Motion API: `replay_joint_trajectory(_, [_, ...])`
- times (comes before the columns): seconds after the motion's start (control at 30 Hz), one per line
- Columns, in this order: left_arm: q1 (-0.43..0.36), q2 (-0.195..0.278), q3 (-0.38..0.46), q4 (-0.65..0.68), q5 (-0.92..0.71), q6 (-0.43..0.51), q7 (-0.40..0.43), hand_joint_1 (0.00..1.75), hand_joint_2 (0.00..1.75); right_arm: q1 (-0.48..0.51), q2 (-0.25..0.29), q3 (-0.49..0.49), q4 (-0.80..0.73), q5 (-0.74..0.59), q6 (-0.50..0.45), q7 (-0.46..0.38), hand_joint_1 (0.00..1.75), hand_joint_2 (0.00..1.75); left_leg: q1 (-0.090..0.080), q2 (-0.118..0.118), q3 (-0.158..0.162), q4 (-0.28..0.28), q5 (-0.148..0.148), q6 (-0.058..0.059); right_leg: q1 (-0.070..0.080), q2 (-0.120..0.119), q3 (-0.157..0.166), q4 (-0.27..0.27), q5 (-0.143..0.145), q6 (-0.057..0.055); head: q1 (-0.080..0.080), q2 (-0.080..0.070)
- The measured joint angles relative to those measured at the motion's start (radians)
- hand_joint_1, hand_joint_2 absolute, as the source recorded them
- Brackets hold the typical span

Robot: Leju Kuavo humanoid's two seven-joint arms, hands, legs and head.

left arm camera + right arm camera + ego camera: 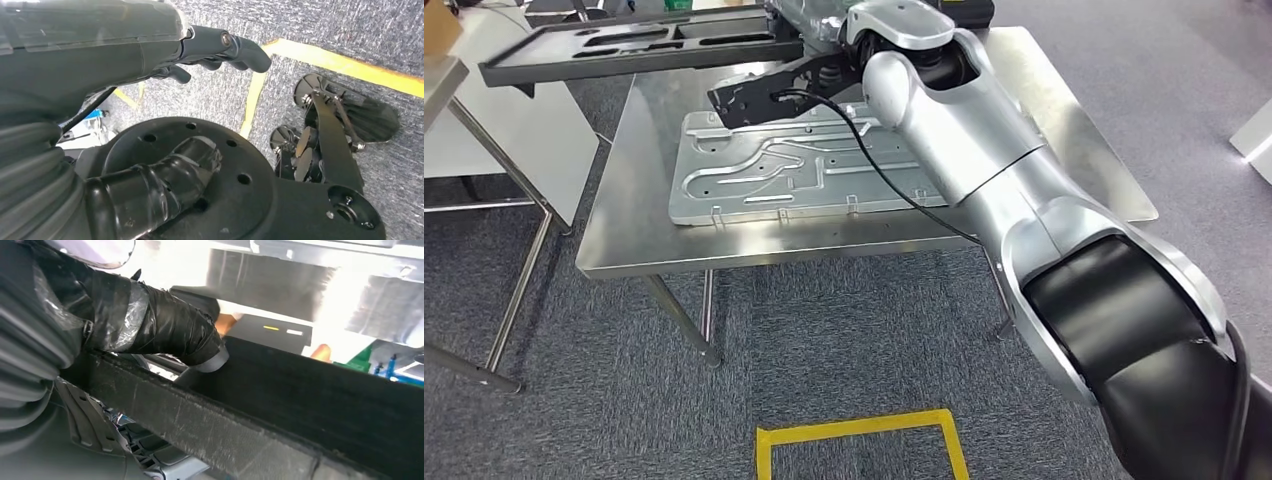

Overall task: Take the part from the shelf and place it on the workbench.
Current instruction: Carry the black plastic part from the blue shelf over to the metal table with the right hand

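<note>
Right hand (165, 335): thumb hooked over the edge of the black tray (639, 45), holding it above the far side of the tabletop (1044, 110); fingers hidden behind the tray.
Left hand (220, 50): hanging over the carpet, fingers open, holding nothing.
Metal plate (794, 170): lying flat on the tabletop, under the tray.
Tray contents: cannot be made out.

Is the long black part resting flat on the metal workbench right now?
No. In the head view the long black part is held up in the air by the right robot hand, above the workbench and its silver plate.
</note>
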Motion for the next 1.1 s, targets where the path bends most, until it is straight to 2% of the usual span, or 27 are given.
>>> replay_joint_trajectory(0.07, [0.0, 0.0, 0.0, 0.0, 0.0, 0.0, 0.005, 0.0, 1.75, -0.002, -0.002, 0.0, 0.0, -0.001, 0.0, 0.0, 1.75, 1.75, 0.002, -0.001, 0.002, -0.005, 0.004, 0.013, -0.003, 0.001, -0.008, 0.022, -0.019, 0.009, 0.0, 0.0])
replay_joint_trajectory(0.1, [0.0, 0.0, 0.0, 0.0, 0.001, 0.001, 0.006, 0.0, 1.75, -0.003, -0.004, 0.0, -0.001, -0.001, 0.0, 0.0, 1.75, 1.75, 0.003, -0.001, 0.003, -0.007, 0.005, 0.018, -0.005, 0.003, -0.024, 0.059, -0.042, 0.013, 0.001, 0.0])
replay_joint_trajectory(0.17, [0.0, 0.0, 0.0, 0.0, 0.001, 0.002, 0.008, 0.0, 1.75, -0.002, -0.007, 0.0, -0.001, -0.001, 0.0, 0.0, 1.75, 1.75, 0.003, -0.001, 0.003, -0.008, 0.005, 0.025, -0.006, 0.005, -0.082, 0.182, -0.103, 0.019, 0.001, 0.0])
replay_joint_trajectory(0.2, [0.0, 0.0, 0.0, 0.0, 0.001, 0.002, 0.009, 0.0, 1.75, -0.001, -0.008, 0.001, 0.0, -0.001, 0.0, 0.0, 1.75, 1.75, 0.002, -0.001, 0.003, -0.008, 0.005, 0.026, -0.007, 0.006, -0.111, 0.24, -0.123, 0.02, 0.001, 0.0])
replay_joint_trajectory(0.23, [0.0, 0.0, 0.0, 0.0, 0.001, 0.002, 0.009, 0.0, 1.75, 0.0, -0.009, 0.001, 0.0, -0.001, 0.0, 0.0, 1.75, 1.75, 0.002, -0.002, 0.003, -0.008, 0.004, 0.026, -0.007, 0.007, -0.128, 0.27, -0.125, 0.02, 0.001, 0.0])
replay_joint_trajectory(0.27, [0.0, 0.0, 0.0, 0.0, 0.001, 0.002, 0.009, 0.0, 1.75, 0.001, -0.01, 0.001, 0.0, -0.001, 0.0, 0.0, 1.75, 1.75, 0.001, -0.004, 0.003, -0.008, 0.004, 0.026, -0.007, 0.007, -0.127, 0.264, -0.109, 0.017, 0.001, 0.0])
replay_joint_trajectory(0.3, [0.0, 0.0, 0.0, 0.0, 0.001, 0.002, 0.009, 0.0, 1.75, 0.001, -0.011, 0.001, 0.0, -0.001, 0.0, 0.0, 1.75, 1.75, 0.001, -0.006, 0.005, -0.007, 0.004, 0.026, -0.006, 0.008, -0.106, 0.219, -0.077, 0.013, 0.001, 0.0])
replay_joint_trajectory(0.33, [0.0, -0.001, 0.0, 0.0, 0.001, 0.002, 0.009, 0.0, 1.75, -0.001, -0.012, 0.001, -0.001, -0.001, 0.0, 0.001, 1.75, 1.75, 0.0, -0.008, 0.006, -0.008, 0.004, 0.026, -0.003, 0.009, -0.074, 0.15, -0.039, 0.005, 0.001, 0.0])
replay_joint_trajectory(0.4, [0.0, -0.003, 0.0, 0.0, 0.002, 0.003, 0.009, 0.0, 1.75, -0.004, -0.012, 0.001, -0.001, -0.001, -0.001, 0.001, 1.75, 1.75, -0.003, -0.01, 0.006, -0.007, 0.003, 0.021, 0.004, 0.011, -0.019, 0.032, 0.003, -0.008, 0.001, 0.0])
replay_joint_trajectory(0.47, [-0.001, -0.004, 0.0, 0.0, 0.003, 0.003, 0.009, 0.0, 1.75, -0.005, -0.012, 0.001, -0.001, -0.001, -0.001, 0.001, 1.75, 1.75, -0.003, -0.01, 0.005, -0.009, 0.004, 0.013, 0.01, 0.011, -0.006, -0.001, 0.005, -0.013, 0.0, 0.0])
replay_joint_trajectory(0.53, [-0.001, -0.004, 0.0, 0.0, 0.003, 0.004, 0.009, 0.0, 1.75, -0.005, -0.012, 0.001, -0.002, -0.001, -0.001, 0.0, 1.75, 1.75, -0.003, -0.009, 0.005, -0.01, 0.003, 0.002, 0.007, 0.009, -0.002, -0.013, 0.011, -0.018, 0.0, 0.0])
replay_joint_trajectory(0.57, [-0.001, -0.004, 0.0, 0.0, 0.003, 0.004, 0.009, 0.0, 1.75, -0.006, -0.012, 0.001, -0.002, -0.001, -0.001, 0.001, 1.75, 1.75, -0.003, -0.008, 0.0, 0.002, -0.008, -0.003, 0.003, 0.007, 0.002, -0.02, 0.015, -0.022, 0.0, 0.0])
replay_joint_trajectory(0.63, [-0.001, -0.003, 0.0, 0.0, 0.003, 0.004, 0.009, 0.0, 1.75, -0.007, -0.012, 0.001, -0.003, -0.001, -0.001, 0.002, 1.75, 1.75, -0.003, -0.005, -0.034, 0.082, -0.058, -0.008, -0.002, 0.004, 0.007, -0.031, 0.021, -0.03, 0.0, 0.0])
replay_joint_trajectory(0.7, [0.0, -0.002, 0.0, 0.0, 0.003, 0.005, 0.009, 0.0, 1.75, -0.005, -0.012, 0.002, -0.004, -0.001, -0.001, 0.002, 1.75, 1.75, -0.003, -0.003, -0.09, 0.207, -0.116, -0.014, -0.002, 0.003, 0.006, -0.03, 0.02, -0.033, 0.0, 0.0])
replay_joint_trajectory(0.73, [0.0, -0.002, 0.0, 0.0, 0.003, 0.005, 0.009, 0.0, 1.75, -0.004, -0.012, 0.002, -0.004, -0.001, -0.001, 0.001, 1.75, 1.75, -0.003, -0.002, -0.109, 0.247, -0.126, -0.017, -0.001, 0.004, 0.006, -0.028, 0.019, -0.034, 0.0, 0.0])
replay_joint_trajectory(0.77, [-0.001, -0.002, 0.0, 0.0, 0.003, 0.005, 0.009, 0.0, 1.75, -0.003, -0.012, 0.002, -0.004, -0.001, -0.001, 0.001, 1.75, 1.75, -0.002, -0.001, -0.111, 0.253, -0.117, -0.019, -0.001, 0.004, 0.006, -0.026, 0.017, -0.034, 0.0, 0.0])
replay_joint_trajectory(0.8, [-0.001, -0.001, 0.0, 0.0, 0.002, 0.005, 0.009, 0.0, 1.75, -0.002, -0.012, 0.002, -0.004, -0.001, -0.001, 0.002, 1.75, 1.75, -0.001, 0.0, -0.095, 0.219, -0.092, -0.02, -0.001, 0.004, 0.006, -0.023, 0.015, -0.032, 0.0, 0.0])
replay_joint_trajectory(0.87, [0.0, 0.0, 0.0, 0.0, 0.002, 0.005, 0.009, 0.0, 1.75, -0.003, -0.012, 0.002, -0.006, -0.001, -0.001, 0.004, 1.75, 1.75, 0.001, 0.003, -0.029, 0.088, -0.031, -0.019, -0.001, 0.005, 0.006, -0.014, 0.008, -0.026, 0.0, 0.0])
replay_joint_trajectory(0.93, [0.0, 0.0, 0.0, 0.0, 0.002, 0.005, 0.01, 0.0, 1.75, -0.004, -0.014, 0.002, -0.008, -0.001, 0.0, 0.005, 1.75, 1.75, -0.001, 0.003, 0.011, 0.005, -0.008, -0.011, 0.002, 0.006, 0.001, -0.005, 0.003, -0.017, 0.001, 0.0])
replay_joint_trajectory(1.03, [-0.001, 0.0, 0.0, 0.0, 0.0, 0.005, 0.009, 0.0, 1.75, -0.004, -0.016, 0.002, -0.01, -0.002, 0.0, 0.006, 1.75, 1.75, -0.004, 0.0, 0.014, -0.008, -0.009, 0.006, 0.003, 0.005, -0.003, -0.002, 0.001, -0.004, 0.001, 0.0])
replay_joint_trajectory(1.1, [-0.001, -0.001, 0.0, 0.0, -0.003, 0.005, 0.007, 0.0, 1.75, -0.004, -0.02, 0.002, -0.013, -0.002, 0.0, 0.006, 1.75, 1.75, -0.001, 0.001, 0.019, -0.014, -0.007, 0.019, 0.0, 0.007, -0.019, 0.033, -0.022, 0.007, 0.001, 0.0])
